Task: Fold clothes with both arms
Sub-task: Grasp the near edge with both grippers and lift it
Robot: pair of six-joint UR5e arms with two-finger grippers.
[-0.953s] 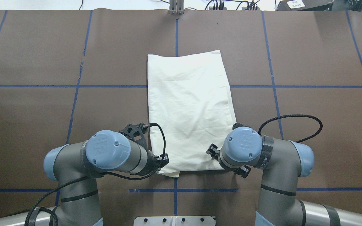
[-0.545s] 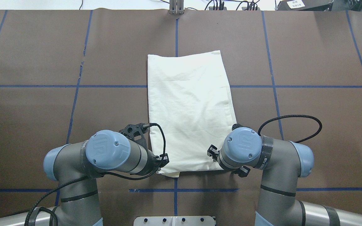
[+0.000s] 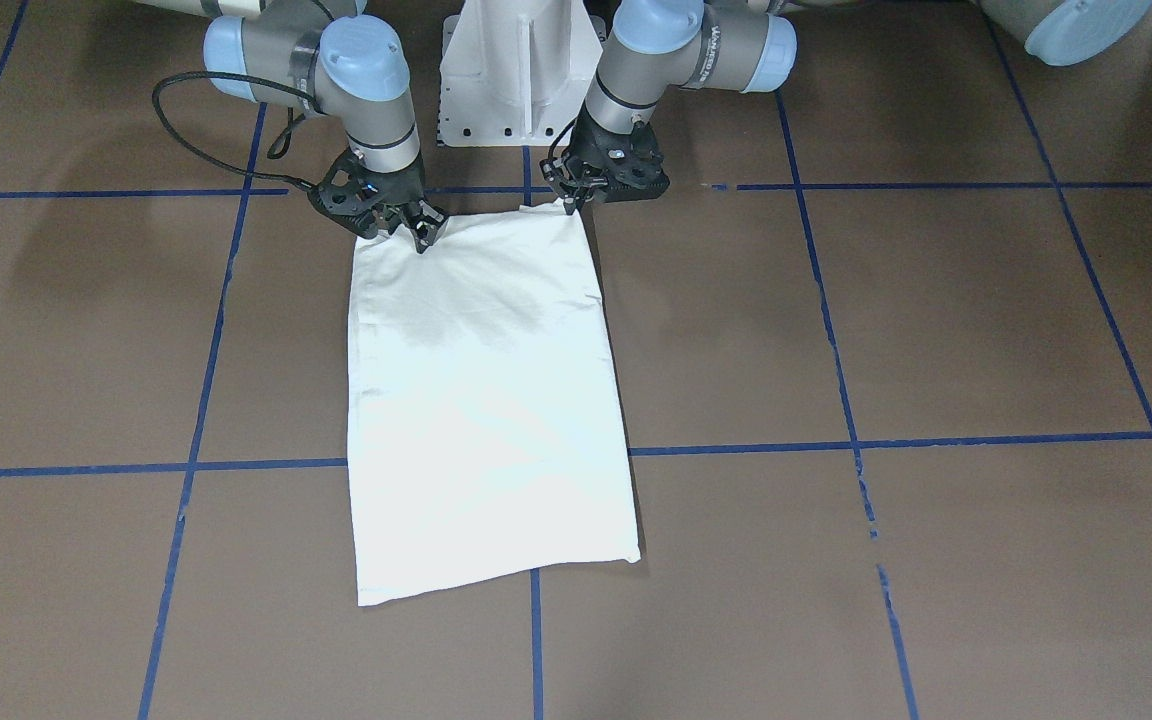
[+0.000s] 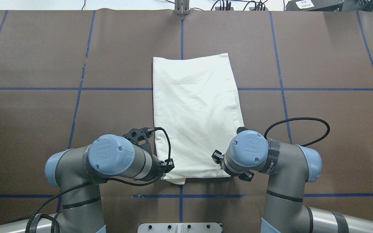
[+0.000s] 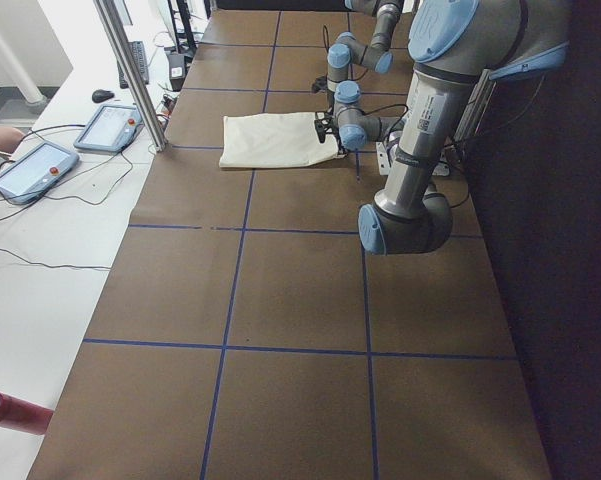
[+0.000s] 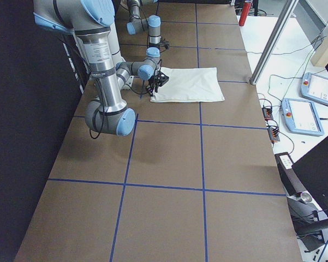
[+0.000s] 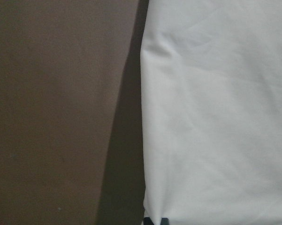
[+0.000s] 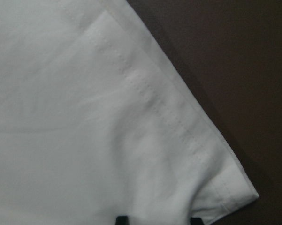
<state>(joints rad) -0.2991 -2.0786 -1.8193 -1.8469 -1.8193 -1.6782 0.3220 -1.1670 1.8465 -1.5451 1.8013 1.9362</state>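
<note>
The cream-white shirt (image 4: 196,113) lies folded into a long rectangle on the brown table, plain side up; no print shows. My left gripper (image 3: 569,205) is shut on its near corner on my left side. My right gripper (image 3: 423,235) is closing on the near edge by the other corner. In the overhead view both wrists hide the fingers. The left wrist view shows the shirt's side edge (image 7: 216,117) beside bare table. The right wrist view shows a stitched hem corner (image 8: 178,126) with cloth lying over the dark fingertips (image 8: 122,219).
The white pedestal base (image 3: 521,70) stands just behind the shirt's near edge. Blue tape lines (image 4: 180,196) grid the table. A metal post (image 5: 130,75) and control tablets (image 5: 35,170) are at the table's far side. A black cable (image 4: 298,129) loops off the right wrist.
The shirt has slid a little toward me; its far edge sits slightly nearer. My right wrist has shifted slightly inward. My left arm has barely moved.
</note>
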